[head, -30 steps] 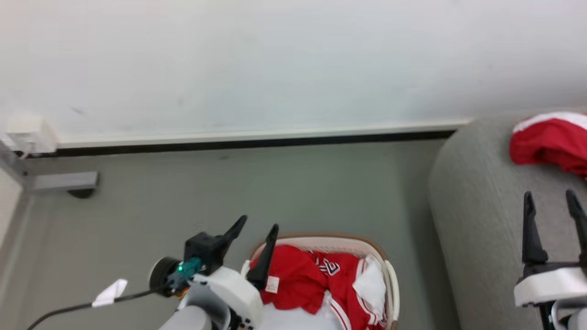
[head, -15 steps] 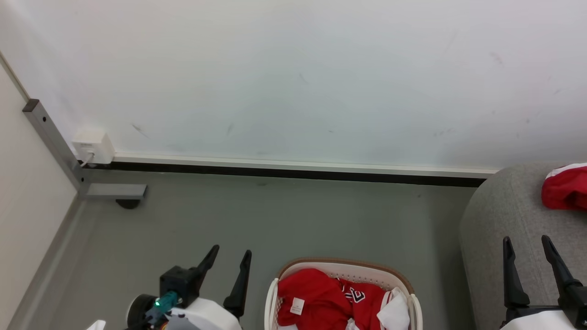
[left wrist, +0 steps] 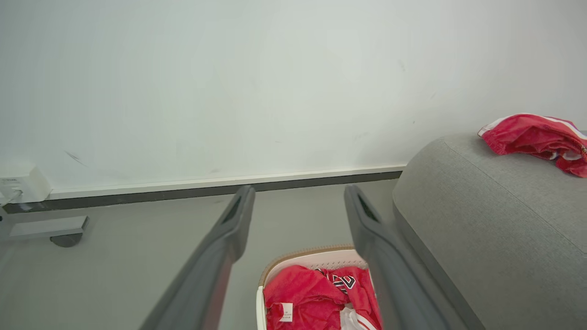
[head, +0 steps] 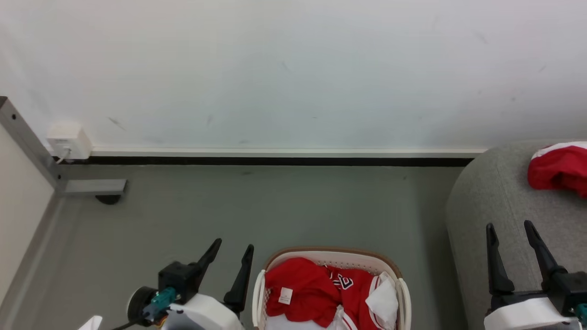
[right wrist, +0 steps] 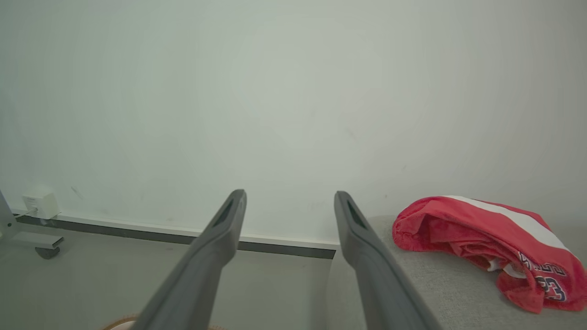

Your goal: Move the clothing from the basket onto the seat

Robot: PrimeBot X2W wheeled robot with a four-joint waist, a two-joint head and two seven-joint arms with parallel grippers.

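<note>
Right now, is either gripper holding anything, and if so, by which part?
Nothing is held. The left gripper and right gripper are both open and empty; the clothing lies in the basket.

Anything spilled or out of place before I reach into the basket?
Nothing stands out. Red clothing sits bunched inside the basket, which stands upright; another red garment lies crumpled on the seat. The left gripper and right gripper are open, holding nothing.

I see the oval off-white perforated plastic basket point(head: 330, 251) on the grey floor point(head: 275, 206), just left of the large grey woven-fabric seat point(head: 477, 201), both before the white wall point(head: 293, 68). In the basket lie soft red garments point(head: 302, 286); another red striped garment point(head: 552, 167) lies on the seat. My left tool point(head: 234, 244) hangs left of the basket, my right tool point(head: 508, 224) over the seat.
</note>
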